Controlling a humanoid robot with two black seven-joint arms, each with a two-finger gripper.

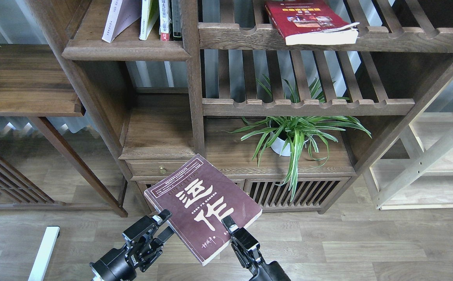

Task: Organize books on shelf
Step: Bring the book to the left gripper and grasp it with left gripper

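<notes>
Shelf (125,48) — leaning paperbacks (144,17) on it.

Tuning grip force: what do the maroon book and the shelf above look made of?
Maroon book: paper, soft matte cover; cream page edges show and scuffs mark the face, so probably a paperback. Shelf: dark-stained wood, visible grain, satin moulded front edge; solid or veneer is unclear.

Right pincer (230,228) clamps the maroon book (203,207); left pincer (163,223) spread wide at its edge

Single head view, facing forward-down at bookcase (195,117).
</notes>
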